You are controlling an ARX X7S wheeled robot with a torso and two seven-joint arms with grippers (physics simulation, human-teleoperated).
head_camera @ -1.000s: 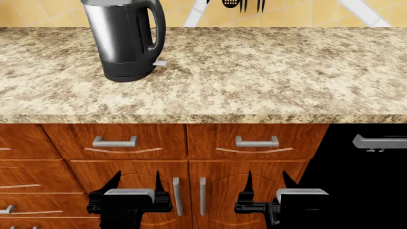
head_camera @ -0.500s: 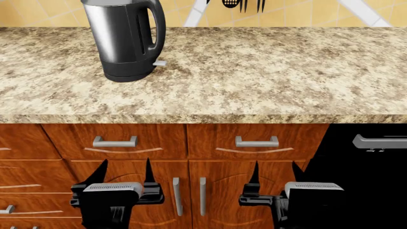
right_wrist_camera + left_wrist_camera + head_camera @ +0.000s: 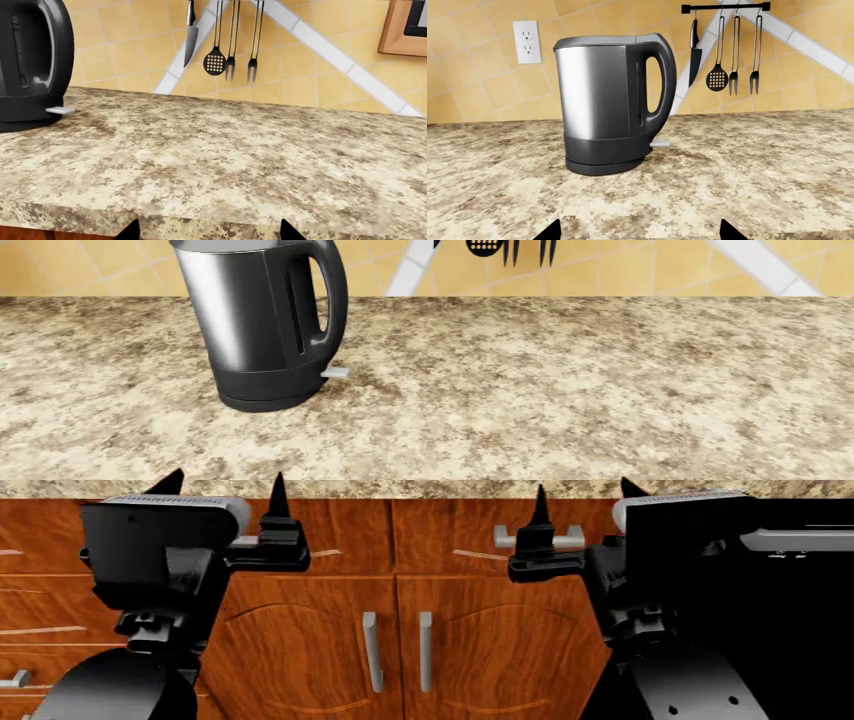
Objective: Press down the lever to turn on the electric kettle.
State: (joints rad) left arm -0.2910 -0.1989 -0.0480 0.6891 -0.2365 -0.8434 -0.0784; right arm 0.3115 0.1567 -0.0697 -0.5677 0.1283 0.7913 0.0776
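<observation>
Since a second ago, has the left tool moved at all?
Yes. The left tool has risen: its tips now reach the countertop edge, after sitting low beside the cabinet door handles. It has also shifted slightly left.

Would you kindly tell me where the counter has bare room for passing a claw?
The countertop is bare from the lever rightwards, and in front of the electric kettle to the front edge. The only crowded spot is the counter's back-left area, where the kettle stands.

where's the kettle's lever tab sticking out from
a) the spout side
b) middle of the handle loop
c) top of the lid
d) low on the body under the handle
d: the lever juts from low on the electric kettle, just below the bottom of its black handle.
</observation>
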